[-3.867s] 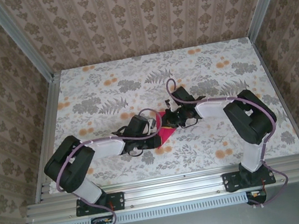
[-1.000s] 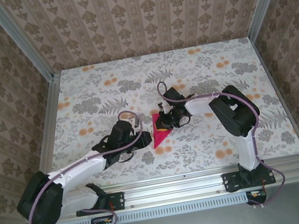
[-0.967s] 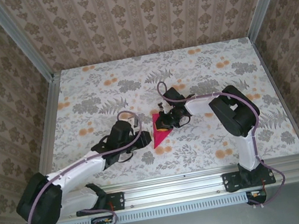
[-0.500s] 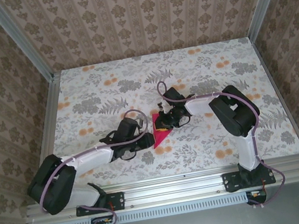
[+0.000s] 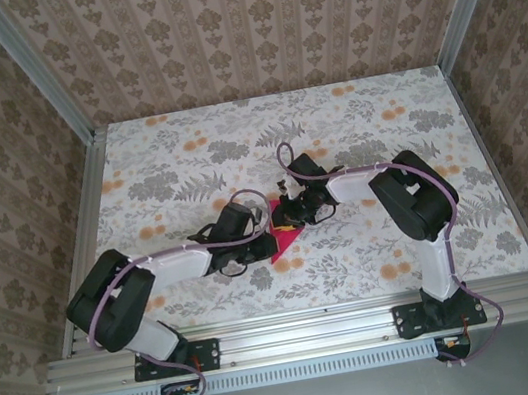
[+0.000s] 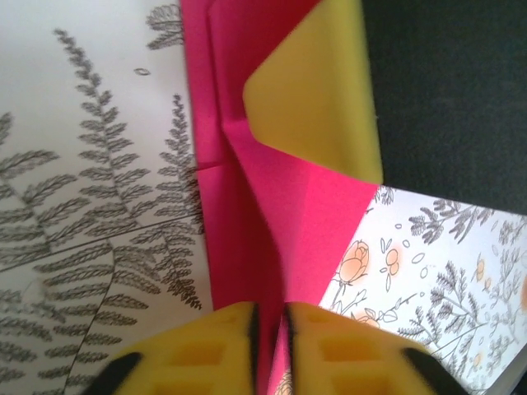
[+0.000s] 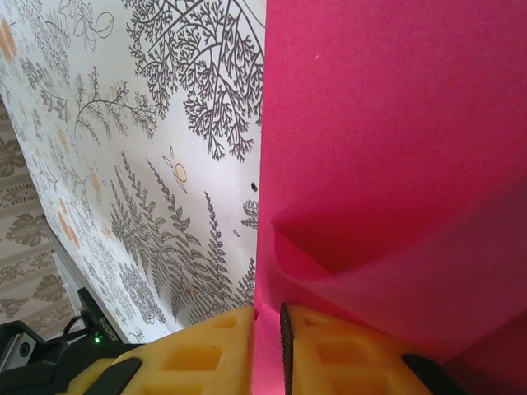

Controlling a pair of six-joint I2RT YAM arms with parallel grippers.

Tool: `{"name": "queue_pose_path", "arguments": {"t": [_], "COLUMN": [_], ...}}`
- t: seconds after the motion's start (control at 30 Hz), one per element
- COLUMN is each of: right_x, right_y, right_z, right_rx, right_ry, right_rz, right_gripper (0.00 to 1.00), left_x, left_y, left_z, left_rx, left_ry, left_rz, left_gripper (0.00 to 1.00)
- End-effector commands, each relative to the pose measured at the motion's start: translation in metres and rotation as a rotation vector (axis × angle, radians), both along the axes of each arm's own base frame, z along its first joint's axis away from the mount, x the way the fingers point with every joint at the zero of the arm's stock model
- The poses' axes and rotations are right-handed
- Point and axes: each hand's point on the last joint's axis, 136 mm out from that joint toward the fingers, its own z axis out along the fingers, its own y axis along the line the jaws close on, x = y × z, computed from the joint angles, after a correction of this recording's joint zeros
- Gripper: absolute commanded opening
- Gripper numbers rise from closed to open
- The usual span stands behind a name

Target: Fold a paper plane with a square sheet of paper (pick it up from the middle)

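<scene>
The magenta-pink paper [image 5: 281, 242], creased into a narrow pointed shape, lies at the table's middle with its tip toward the near edge. My left gripper [image 5: 256, 235] comes in from the left. In the left wrist view its yellow fingers [image 6: 206, 350] are shut on a raised lengthwise ridge of the paper [image 6: 263, 206]. My right gripper [image 5: 291, 216] is at the sheet's far end, part open around a fold of the paper [image 7: 395, 123], which passes between its fingertips [image 7: 317, 346]. One yellow finger [image 6: 317, 90] of the right gripper rests on the paper's far end.
The floral tabletop [image 5: 187, 160] stretches wide to the back and both sides. Small orange flower prints [image 5: 287, 266] lie just beyond the paper's tip. Aluminium rails [image 5: 296, 329] and patterned walls [image 5: 256, 26] close in the table.
The left arm has swung its elbow inward and moved its gripper right onto the paper's near half. The right arm and the paper have stayed put over the last second.
</scene>
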Motion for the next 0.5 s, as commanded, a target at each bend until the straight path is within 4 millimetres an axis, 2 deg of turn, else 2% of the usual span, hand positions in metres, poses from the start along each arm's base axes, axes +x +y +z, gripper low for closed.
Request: {"name": "queue_pose_path", "arguments": {"t": [0.0,0.1,0.27,0.47], "right_x": [-0.002,-0.001,0.0,0.012], "right_y": [0.007,0.007,0.009,-0.004], "right_z": [0.016,0.017,0.025,0.052], "right_rx": [0.044,0.047,0.06,0.065], "right_ry": [-0.016,-0.018,-0.033,-0.112], "right_rz": [0.02,0.021,0.033,-0.003], "right_gripper": [0.19,0.19,0.22,0.27], "left_x": [0.005,0.002,-0.007,-0.012], "left_y": [-0.01,-0.009,0.003,0.013], "left_z": [0.008,0.004,-0.011,-0.022], "left_rx": [-0.035,-0.034,-0.028,-0.012], "left_ry": [-0.023,-0.016,0.004,0.016], "left_rz": [-0.021,-0.025,0.005,0.038], "left_gripper": [0.11,0.0,0.0,0.0]}}
